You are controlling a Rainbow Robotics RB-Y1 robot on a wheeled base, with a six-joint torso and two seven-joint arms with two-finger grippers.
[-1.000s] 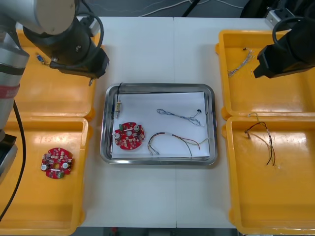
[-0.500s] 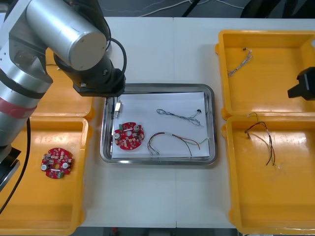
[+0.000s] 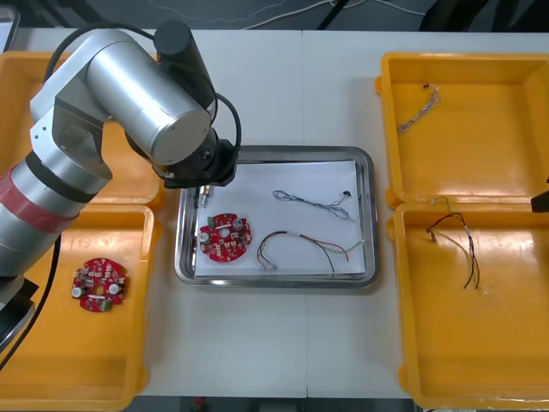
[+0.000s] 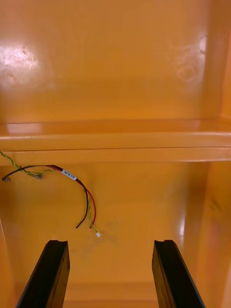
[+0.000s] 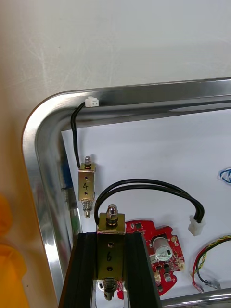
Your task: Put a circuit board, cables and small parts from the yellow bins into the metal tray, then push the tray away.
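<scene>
Left gripper (image 5: 111,238) clamps small metal part (image 5: 111,252) at metal tray's (image 3: 369,223) left edge; circuit board (image 3: 225,237), cables (image 3: 319,204) loaded; right gripper (image 4: 110,245) gapes empty over yellow bin (image 4: 144,202); push pending.

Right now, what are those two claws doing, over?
Left gripper shut on small metal part, over shiny metal tray. Right gripper open over yellow bin, red and yellow cable ahead. Second metal part close beside.

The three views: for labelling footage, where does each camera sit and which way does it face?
Front: above the arms, steeply down at the table; left arm shows.
Left wrist: on the left arm, facing the tray; left gripper shut on a small metal part.
Right wrist: on the right arm, facing into a yellow bin; right gripper open.
Front and left wrist share the circuit board.
</scene>
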